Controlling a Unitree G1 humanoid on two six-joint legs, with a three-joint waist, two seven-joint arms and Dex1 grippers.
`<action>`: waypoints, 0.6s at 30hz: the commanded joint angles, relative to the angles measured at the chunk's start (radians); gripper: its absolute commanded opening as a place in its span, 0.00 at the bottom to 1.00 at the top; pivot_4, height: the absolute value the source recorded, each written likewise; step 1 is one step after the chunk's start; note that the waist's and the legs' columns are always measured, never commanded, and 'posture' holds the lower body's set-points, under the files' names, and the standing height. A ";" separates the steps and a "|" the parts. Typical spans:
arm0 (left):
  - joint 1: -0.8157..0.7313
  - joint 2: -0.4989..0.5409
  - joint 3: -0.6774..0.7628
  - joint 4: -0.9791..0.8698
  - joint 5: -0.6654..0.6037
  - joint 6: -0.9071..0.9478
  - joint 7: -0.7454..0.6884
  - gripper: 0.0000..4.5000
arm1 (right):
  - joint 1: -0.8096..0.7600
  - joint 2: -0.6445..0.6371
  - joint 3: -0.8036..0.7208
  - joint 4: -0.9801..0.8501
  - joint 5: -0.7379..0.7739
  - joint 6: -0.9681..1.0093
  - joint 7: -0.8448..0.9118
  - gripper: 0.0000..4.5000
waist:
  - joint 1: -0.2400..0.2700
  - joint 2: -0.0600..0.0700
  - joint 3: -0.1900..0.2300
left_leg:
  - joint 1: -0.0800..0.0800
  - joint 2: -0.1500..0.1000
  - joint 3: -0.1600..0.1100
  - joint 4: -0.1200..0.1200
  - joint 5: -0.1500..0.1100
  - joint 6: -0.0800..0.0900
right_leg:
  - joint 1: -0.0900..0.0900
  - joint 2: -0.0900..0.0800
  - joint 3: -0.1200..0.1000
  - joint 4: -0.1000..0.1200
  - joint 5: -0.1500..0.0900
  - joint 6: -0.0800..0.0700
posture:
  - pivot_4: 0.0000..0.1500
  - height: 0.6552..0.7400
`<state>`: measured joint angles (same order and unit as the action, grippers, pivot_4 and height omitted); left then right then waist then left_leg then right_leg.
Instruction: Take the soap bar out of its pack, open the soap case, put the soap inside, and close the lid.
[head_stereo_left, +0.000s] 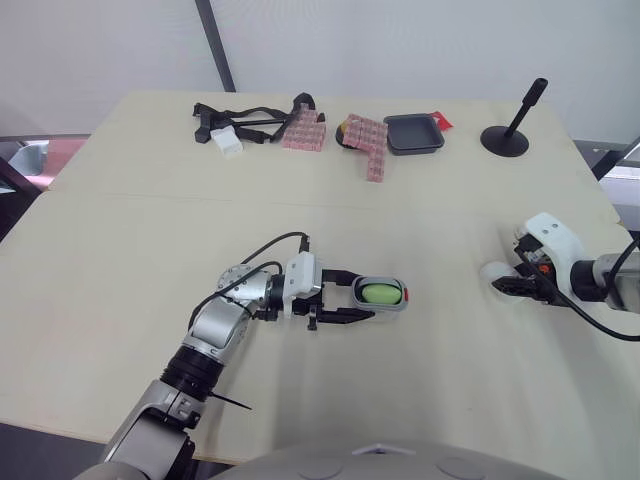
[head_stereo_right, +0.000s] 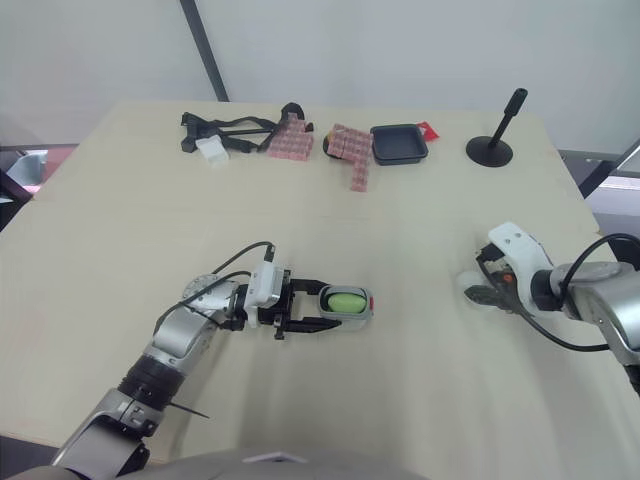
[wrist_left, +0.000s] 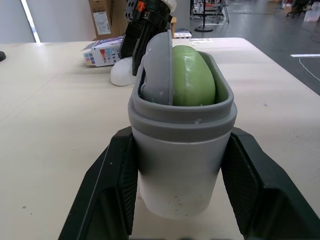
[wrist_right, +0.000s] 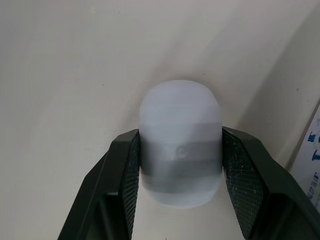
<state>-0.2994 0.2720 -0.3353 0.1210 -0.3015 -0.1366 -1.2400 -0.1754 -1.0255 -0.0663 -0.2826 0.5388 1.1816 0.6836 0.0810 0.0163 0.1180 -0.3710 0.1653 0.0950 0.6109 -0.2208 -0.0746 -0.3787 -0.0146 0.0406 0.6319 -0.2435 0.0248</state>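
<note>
My left gripper (head_stereo_left: 368, 296) is shut on the grey soap case (head_stereo_left: 382, 293), which is held upright over the table (head_stereo_left: 120, 250) at mid-front. The green soap bar (wrist_left: 192, 75) sits inside the case beside a pale grey insert (wrist_left: 159, 70). The black fingers (wrist_left: 112, 185) press on both flanks of the case (wrist_left: 180, 150). Far to the right, my right gripper (head_stereo_left: 512, 283) is shut on the translucent white lid (head_stereo_left: 494, 272), which rests on the table. In the right wrist view the lid (wrist_right: 180, 150) sits between the pads (wrist_right: 125, 170). A printed soap pack (wrist_left: 102, 50) lies by the right gripper.
Along the far edge lie a black strap bundle (head_stereo_left: 240, 118) with a white piece (head_stereo_left: 227, 143), two pink patterned packs (head_stereo_left: 303, 130) (head_stereo_left: 370, 145), a black tray (head_stereo_left: 413, 132) and a black stand (head_stereo_left: 512, 125). The table's right edge runs close behind the right arm.
</note>
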 joint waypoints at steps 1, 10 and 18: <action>-0.005 0.001 0.005 -0.030 -0.008 -0.005 0.002 0.42 | -0.025 -0.022 -0.009 -0.035 -0.004 -0.018 0.024 0.43 | 0.000 0.000 0.000 | 0.000 0.000 0.000 0.000 0.000 0.000 | 0.000 0.000 0.000 0.000 0.000 0.000 | 1.00 1.00; -0.022 0.000 0.007 -0.003 0.000 -0.013 0.000 0.42 | -0.182 -0.149 0.029 -0.149 0.026 -0.083 0.207 0.43 | 0.000 0.000 0.000 | 0.000 0.000 0.000 0.000 0.000 0.000 | 0.000 0.000 0.000 0.001 0.000 0.000 | 1.00 1.00; -0.057 -0.022 0.006 0.053 0.014 -0.025 -0.001 0.42 | -0.463 -0.170 0.175 -0.260 0.087 -0.080 0.385 0.43 | -0.002 0.000 0.000 | 0.000 0.001 0.000 0.001 0.000 0.000 | 0.000 0.001 0.000 0.003 0.000 0.000 | 1.00 1.00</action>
<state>-0.3405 0.2549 -0.3352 0.1803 -0.2794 -0.1410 -1.2401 -0.5818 -1.1961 0.0883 -0.4901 0.5972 1.0889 1.0314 0.0795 0.0162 0.1182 -0.3709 0.1660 0.0952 0.6120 -0.2209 -0.0744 -0.3788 -0.0138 0.0408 0.6347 -0.2435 0.0248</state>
